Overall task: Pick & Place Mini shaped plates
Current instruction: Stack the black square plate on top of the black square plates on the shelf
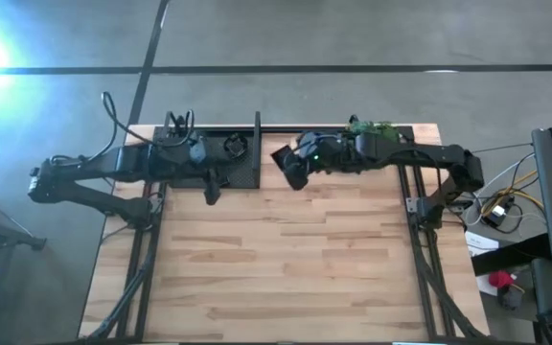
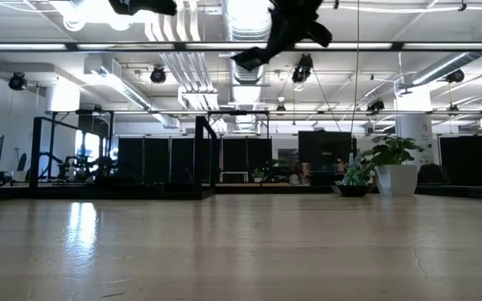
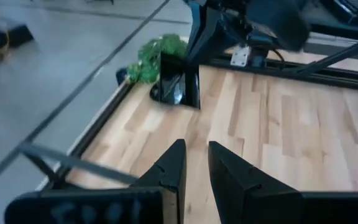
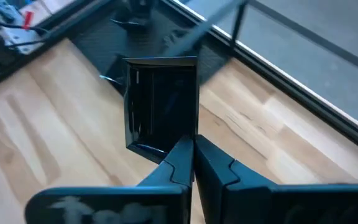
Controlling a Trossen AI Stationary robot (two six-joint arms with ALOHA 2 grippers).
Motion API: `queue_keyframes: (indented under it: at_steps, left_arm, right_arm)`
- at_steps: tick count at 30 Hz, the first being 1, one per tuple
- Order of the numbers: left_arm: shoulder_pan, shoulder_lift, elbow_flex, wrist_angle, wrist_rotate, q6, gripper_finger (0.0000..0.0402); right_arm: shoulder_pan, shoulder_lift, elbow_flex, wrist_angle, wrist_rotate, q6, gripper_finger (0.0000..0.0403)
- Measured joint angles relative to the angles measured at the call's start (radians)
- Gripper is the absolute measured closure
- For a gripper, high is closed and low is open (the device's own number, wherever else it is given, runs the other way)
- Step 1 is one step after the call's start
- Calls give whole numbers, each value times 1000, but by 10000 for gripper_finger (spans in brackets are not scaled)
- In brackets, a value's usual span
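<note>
The right pincer point(image 4: 192, 163) pinched a square plate point(image 4: 160, 102) (black, shiny) above the bench point(image 1: 286, 259). The left pincer point(image 3: 194, 165) was slightly open, holding nothing.

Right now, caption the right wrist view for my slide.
Right gripper pinches a square black plate by its edge above the table.

Square plate point(image 4: 160, 102) above table point(image 1: 286, 268), right of tray point(image 1: 242, 165), plant point(image 1: 370, 126) at back edge

Open industrial lab: exposed ceiling ducts point(image 2: 182, 58), metal test frames point(image 2: 124, 150), concrete floor point(image 1: 353, 38).
</note>
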Motion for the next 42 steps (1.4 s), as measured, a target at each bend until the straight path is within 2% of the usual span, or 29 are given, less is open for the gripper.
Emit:
queue_keyframes:
  at_steps: [7,13,24,31,42]
  left_arm:
    - [-5,79,1,52,-1,111,339]
    - [-5,132,1,80,-24,132,339]
    - [-6,103,51,26,-70,131,339]
    - [-5,86,84,-64,-170,101,339]
    - [-5,129,82,-78,-214,82,339]
  right_arm:
    - [60,120,163,-2,24,-53,395]
    - [71,229,330,-13,23,-132,395]
    - [70,363,541,-141,22,-192,395]
    - [70,372,570,-125,21,-217,395]
    - [70,369,596,-108,21,-237,395]
